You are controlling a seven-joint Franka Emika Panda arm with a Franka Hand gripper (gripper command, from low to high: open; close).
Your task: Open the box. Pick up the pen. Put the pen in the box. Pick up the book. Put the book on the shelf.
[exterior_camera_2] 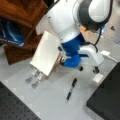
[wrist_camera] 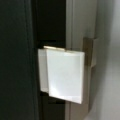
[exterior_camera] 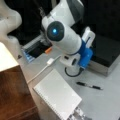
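Jaws at the box [exterior_camera: 106,53] edge; pen [exterior_camera: 89,85] lies crosswise

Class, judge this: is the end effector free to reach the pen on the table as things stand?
Probably yes. The pen lies alone on bare table, nothing over it; the end effector sits nearby at the box edge.

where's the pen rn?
The pen lies on the table, toward a front view's right, between the book and the closed box, below the gripper.
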